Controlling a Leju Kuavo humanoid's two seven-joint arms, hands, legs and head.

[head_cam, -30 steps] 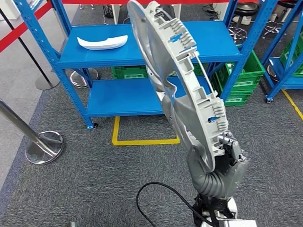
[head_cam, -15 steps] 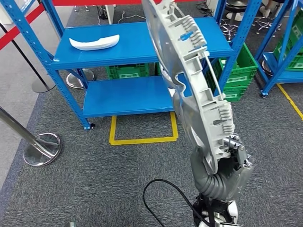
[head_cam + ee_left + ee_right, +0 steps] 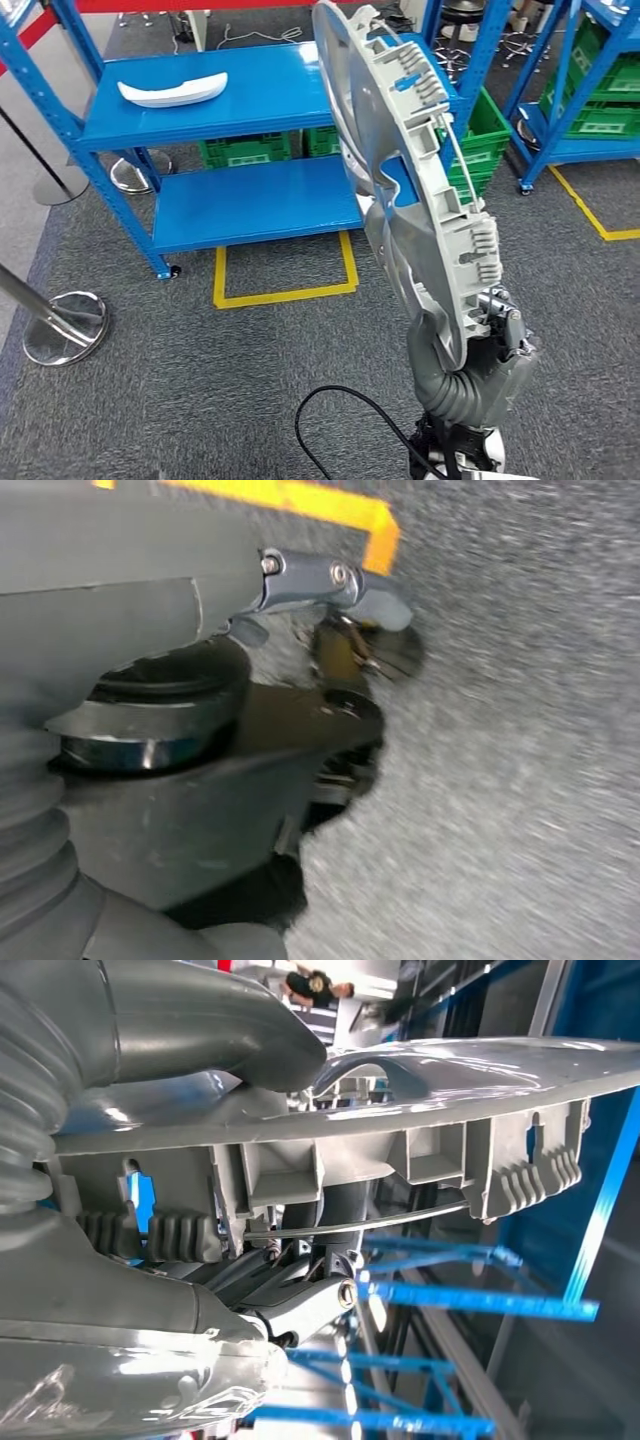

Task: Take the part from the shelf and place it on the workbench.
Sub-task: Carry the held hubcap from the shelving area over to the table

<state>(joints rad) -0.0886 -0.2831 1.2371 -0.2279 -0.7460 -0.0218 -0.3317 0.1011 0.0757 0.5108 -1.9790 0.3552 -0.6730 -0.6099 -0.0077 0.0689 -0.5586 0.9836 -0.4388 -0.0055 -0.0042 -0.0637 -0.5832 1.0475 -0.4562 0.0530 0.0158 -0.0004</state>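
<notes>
The large grey part (image 3: 407, 180) is standing up on edge in the robot's right hand (image 3: 498, 345), clear of the blue shelf (image 3: 264, 95) and in front of it, above the grey carpet (image 3: 189, 400). Its ribbed, clip-studded rim is facing right, and its upper end is reaching up past the shelf's top board. The right hand is gripping the part at its lower end; the right wrist view is showing the thumb (image 3: 219, 1020) pressing on the smooth face while darker fingers (image 3: 302, 1305) are curling under the ribbed edge.

The left hand (image 3: 332, 660) is hanging over the carpet, holding nothing, its fingers curled in.

A white curved piece (image 3: 172, 90) is lying on the shelf's top board, towards its left end. Green crates (image 3: 483, 140) are sitting behind the shelf's right side. Yellow floor tape (image 3: 283, 290) is running just in front of the shelf. A black cable (image 3: 355, 400) is looping out from the robot's right arm above the carpet, well in front of the shelf, and a chrome post base (image 3: 64, 325) is standing off its left corner.
</notes>
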